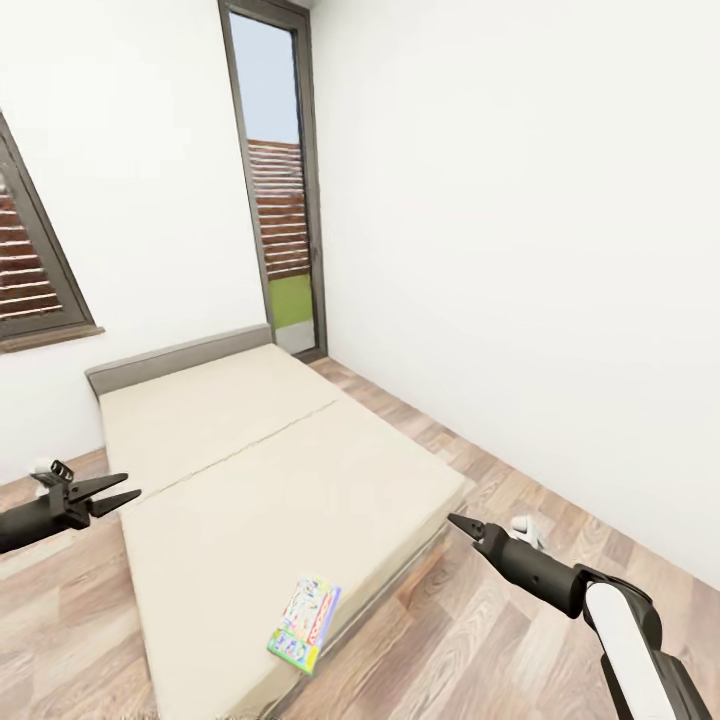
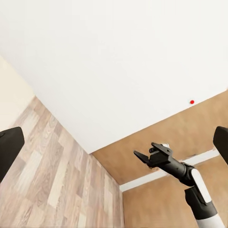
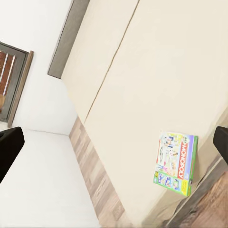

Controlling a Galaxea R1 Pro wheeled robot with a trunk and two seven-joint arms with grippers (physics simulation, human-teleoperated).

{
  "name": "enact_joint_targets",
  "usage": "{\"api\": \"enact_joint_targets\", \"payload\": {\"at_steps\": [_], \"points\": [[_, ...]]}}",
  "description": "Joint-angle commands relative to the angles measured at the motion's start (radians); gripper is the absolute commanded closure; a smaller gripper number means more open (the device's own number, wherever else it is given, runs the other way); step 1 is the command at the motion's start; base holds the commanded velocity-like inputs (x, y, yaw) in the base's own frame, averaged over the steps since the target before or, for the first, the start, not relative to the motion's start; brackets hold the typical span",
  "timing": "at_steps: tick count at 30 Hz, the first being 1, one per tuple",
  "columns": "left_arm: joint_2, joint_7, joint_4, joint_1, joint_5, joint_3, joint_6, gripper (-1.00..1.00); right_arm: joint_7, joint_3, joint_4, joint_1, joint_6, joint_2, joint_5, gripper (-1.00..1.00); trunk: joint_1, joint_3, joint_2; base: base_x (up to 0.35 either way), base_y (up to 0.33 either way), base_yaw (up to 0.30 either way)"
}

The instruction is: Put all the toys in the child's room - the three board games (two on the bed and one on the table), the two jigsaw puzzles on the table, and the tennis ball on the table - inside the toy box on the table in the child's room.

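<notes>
Cream bed (image 1: pixel 250 470) carries one game (image 1: pixel 306 622) at its near corner, uncollected; left gripper (image 1: pixel 120 492) and right gripper (image 1: pixel 458 523) both released, empty.

Bright, even, soft-edged render

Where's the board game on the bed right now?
In the head view the board game lies flat near the bed's foot-end corner, close to its right edge, between the two grippers and nearer the right gripper.
</notes>
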Motion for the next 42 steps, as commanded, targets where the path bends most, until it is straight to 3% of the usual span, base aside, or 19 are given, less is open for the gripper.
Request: {"api": "enact_joint_targets", "payload": {"at_steps": [1,15,42], "points": [[0.0,-0.004,0.0,-0.001,-0.001,0.0,0.011,-1.0,0.01,-0.002,0.0,-0.001,0.005,0.0,0.009,-1.0,0.001,-0.002,-0.002,0.0,-0.303,0.289],[-0.001,-0.004,0.0,-0.001,-0.001,0.0,0.011,-1.0,0.01,-0.001,0.0,-0.001,0.004,0.0,0.01,-1.0,0.001,-0.002,-0.002,0.0,-0.236,0.29],[-0.001,-0.004,0.0,-0.001,-0.001,0.0,0.011,-1.0,0.01,-0.001,0.0,-0.001,0.004,0.0,0.01,-1.0,0.001,-0.002,-0.002,0.0,-0.012,0.29]]}}
